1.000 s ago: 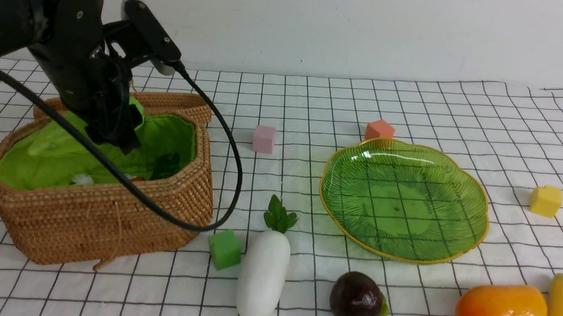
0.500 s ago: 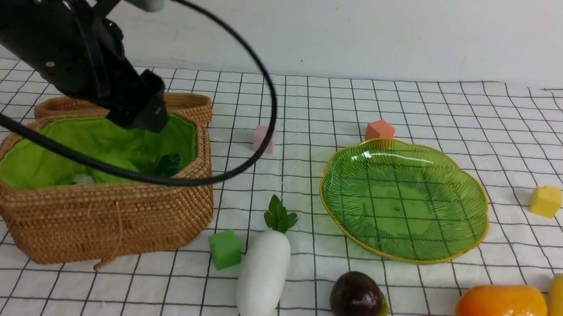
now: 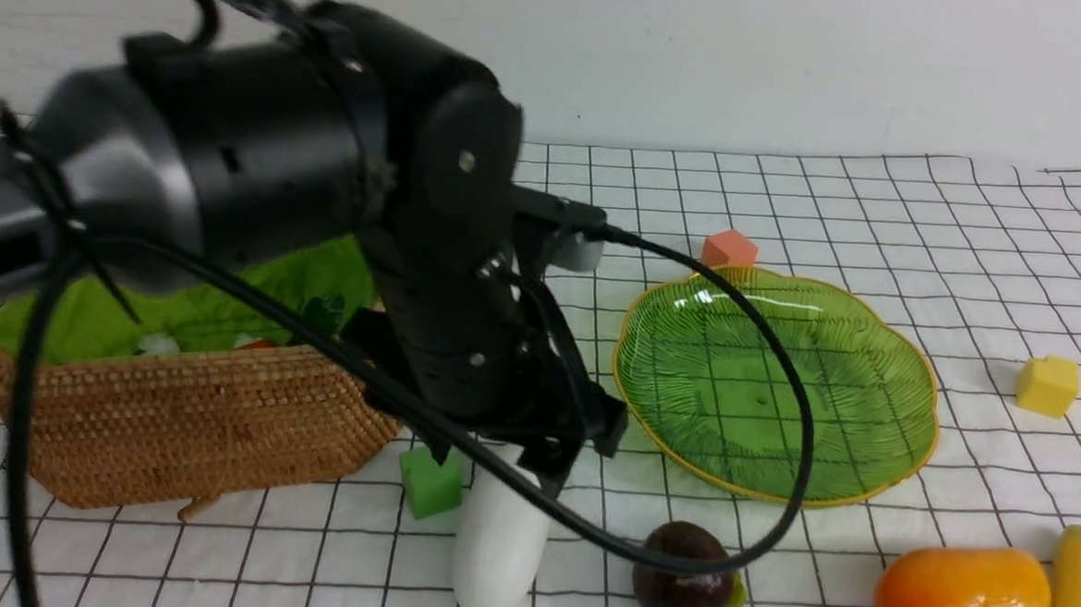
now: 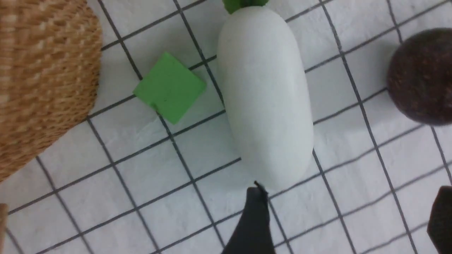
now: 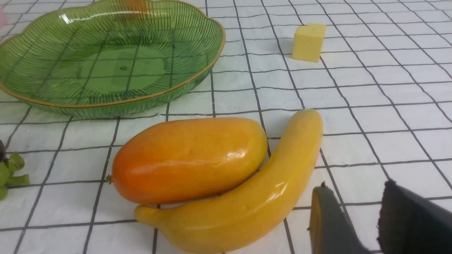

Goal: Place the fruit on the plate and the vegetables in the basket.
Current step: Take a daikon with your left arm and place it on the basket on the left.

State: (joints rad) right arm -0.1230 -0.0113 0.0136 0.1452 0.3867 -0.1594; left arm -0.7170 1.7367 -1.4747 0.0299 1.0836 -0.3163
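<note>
Fingers of the left gripper (image 4: 349, 192) are spread wide with nothing between them, hanging over the cloth right by the rounded tip of the white radish (image 4: 265, 92). Key thing imo: the radish isn't in the gap. It sits off toward one finger (image 4: 255, 211), and its long axis runs straight away from that finger, leaves at the far end. So I'd guess the wrist has to shift sideways and straddle the body across its short width.

Left arm is clearly the closer one. The basket (image 3: 174, 414) is just to the robot's left of the radish, with the green cube (image 4: 169, 86) in between.

Front view buries the leaf end under the arm and you can't read the jaw gap there; the wrist cam shows both.

Right gripper (image 5: 356, 185) is partly open and empty, beside the banana (image 5: 254, 197), which touches the mango (image 5: 187, 158). No fruit on the plate (image 5: 116, 107) yet.
</note>
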